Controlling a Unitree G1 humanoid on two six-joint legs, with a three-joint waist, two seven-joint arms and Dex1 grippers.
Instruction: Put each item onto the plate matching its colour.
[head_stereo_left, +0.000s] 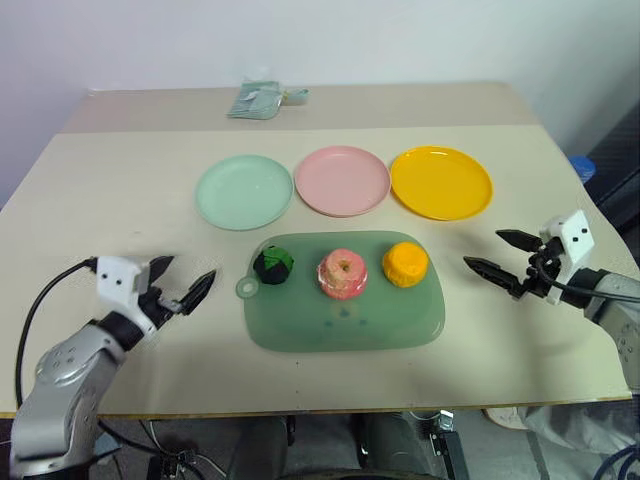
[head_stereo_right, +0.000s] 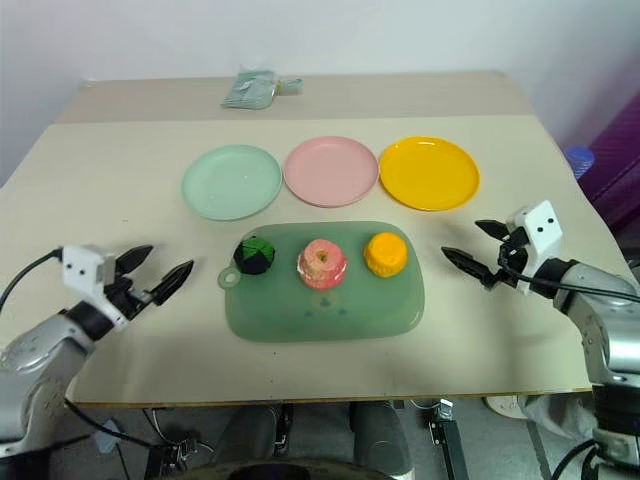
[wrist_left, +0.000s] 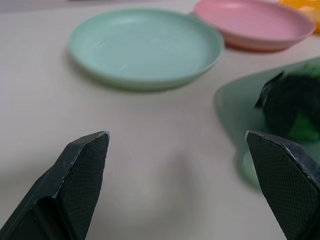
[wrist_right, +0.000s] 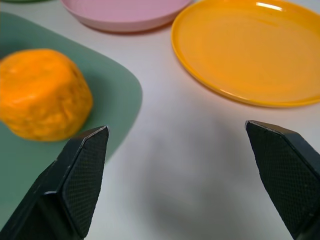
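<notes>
Green and see-through, a big flat plastic board (head_stereo_left: 345, 325) with round corners lies on the pale wooden table (head_stereo_left: 120, 200) in front of us. Three toy foods sit on it in a row. On our left is a dark green-black lumpy ball (head_stereo_left: 272, 265). In the middle is a pink-red toy apple (head_stereo_left: 342, 274). On our right is an orange-yellow round toy fruit (head_stereo_left: 404, 264).

Behind the board we see three round plain plates in a row. A pale mint green plate (head_stereo_left: 243, 191) is on the left, a pink plate (head_stereo_left: 342, 181) is in the middle, and a yellow-orange plate (head_stereo_left: 441, 182) is on the right. All three plates have nothing on them.

Our left gripper (head_stereo_left: 183, 286) hangs over the table to the left of the board. Its two black fingers are spread wide and hold nothing. Our right gripper (head_stereo_left: 498, 252) hangs to the right of the board, near the orange fruit. Its fingers are spread wide too and hold nothing.

A small pale green packet (head_stereo_left: 262, 98) lies at the far edge of the table.
</notes>
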